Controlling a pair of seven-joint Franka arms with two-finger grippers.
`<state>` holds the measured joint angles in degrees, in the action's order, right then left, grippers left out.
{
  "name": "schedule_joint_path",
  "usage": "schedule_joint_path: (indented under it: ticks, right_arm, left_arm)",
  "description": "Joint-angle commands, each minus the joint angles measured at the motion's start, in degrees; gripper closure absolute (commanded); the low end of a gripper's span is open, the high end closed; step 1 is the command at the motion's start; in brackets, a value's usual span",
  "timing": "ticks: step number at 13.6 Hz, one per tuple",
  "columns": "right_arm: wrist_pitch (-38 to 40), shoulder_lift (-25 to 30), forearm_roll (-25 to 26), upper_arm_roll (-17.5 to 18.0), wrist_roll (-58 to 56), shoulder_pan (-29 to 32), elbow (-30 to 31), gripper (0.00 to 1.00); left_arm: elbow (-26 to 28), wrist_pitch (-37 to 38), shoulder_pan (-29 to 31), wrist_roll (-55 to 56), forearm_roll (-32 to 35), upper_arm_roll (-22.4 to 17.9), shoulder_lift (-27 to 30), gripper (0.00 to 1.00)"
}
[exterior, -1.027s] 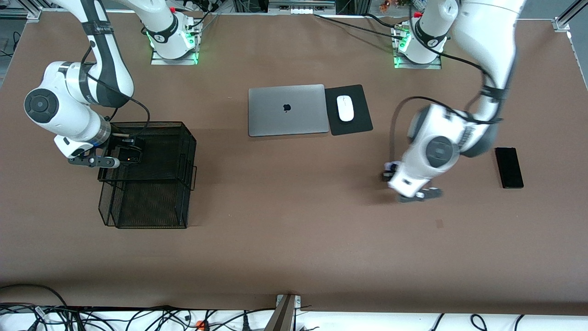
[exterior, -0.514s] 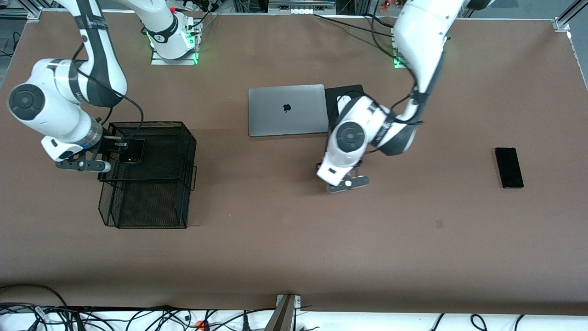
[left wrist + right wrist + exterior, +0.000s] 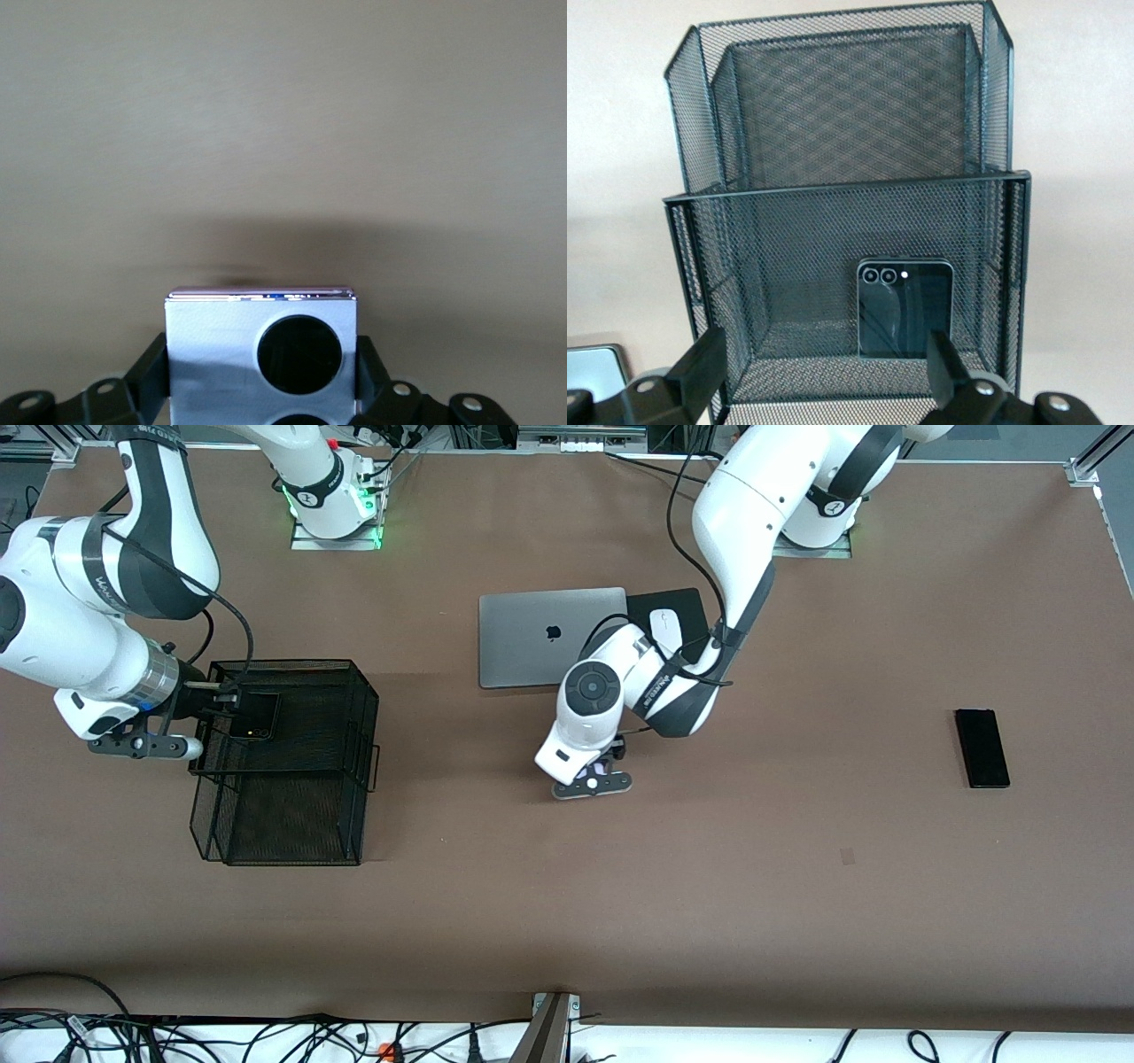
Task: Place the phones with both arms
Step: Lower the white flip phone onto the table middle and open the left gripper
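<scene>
My left gripper [image 3: 603, 767] is shut on the squarish lilac-white phone [image 3: 213, 354] with black circles and holds it over bare table, beside the laptop's near edge. My right gripper [image 3: 221, 701] is open at the rim of a black mesh organizer [image 3: 363, 717]. The squarish black flip phone [image 3: 255, 717] lies flat in the organizer's upper tier. In the right wrist view this phone [image 3: 905, 308] lies just ahead of my open right gripper [image 3: 826, 359], untouched. The longer black slab phone [image 3: 982, 747] lies on the table toward the left arm's end.
A silver laptop [image 3: 532, 638] lies closed mid-table. Beside it a white mouse [image 3: 663, 629] rests on a black pad [image 3: 687, 602], partly covered by my left arm. The organizer's lower tier [image 3: 292, 819] sticks out toward the camera.
My left arm has swung with the lilac-white phone from near the slab phone toward the right arm's end. My right gripper has drawn back from the organizer; the flip phone stays inside.
</scene>
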<state>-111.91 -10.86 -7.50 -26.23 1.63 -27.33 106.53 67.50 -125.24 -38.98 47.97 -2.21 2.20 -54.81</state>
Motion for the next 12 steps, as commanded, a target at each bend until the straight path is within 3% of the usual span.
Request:
schedule_joint_path:
  ticks: [1, 3, 6, 8, 9, 10, 12]
  right_arm:
    - [2.82, -3.19, -1.46, -0.05, -1.19, -0.01, -5.88, 0.0]
    - [6.07, -5.22, -1.46, 0.04, -1.19, -0.01, -9.31, 0.0]
    - [6.44, -5.49, -1.46, 0.04, -1.19, -0.09, -9.68, 0.0]
    - [6.44, -5.49, -1.38, 0.04, -1.19, -0.36, -9.68, 0.0]
    - [6.44, -5.49, -1.46, 0.04, -1.02, -0.44, -9.59, 0.0]
    - [6.53, -5.49, -1.38, 0.04, -1.01, -0.62, -9.59, 0.0]
    - [6.7, -5.49, -1.2, 0.04, -1.01, -0.8, -9.68, 0.0]
  left_arm:
    - [-6.23, -1.68, -2.59, -1.21, -1.22, -1.06, -4.77, 1.0]
    - [-6.59, -1.76, -3.73, -4.71, -0.87, -1.23, -5.74, 1.0]
    - [-6.59, -2.03, -4.09, -4.73, -0.96, -1.32, -6.18, 1.0]
    - [-6.59, -2.03, -4.09, -4.12, -0.96, -1.32, -6.27, 0.83]
    - [-6.59, -2.12, -4.09, -3.07, -0.96, -1.32, -6.45, 0.69]
    - [-6.68, -2.2, -4.09, -1.75, -0.96, -1.41, -6.54, 0.02]
    - [-6.77, -2.82, -4.18, 1.76, -0.87, -1.59, -6.54, 0.0]
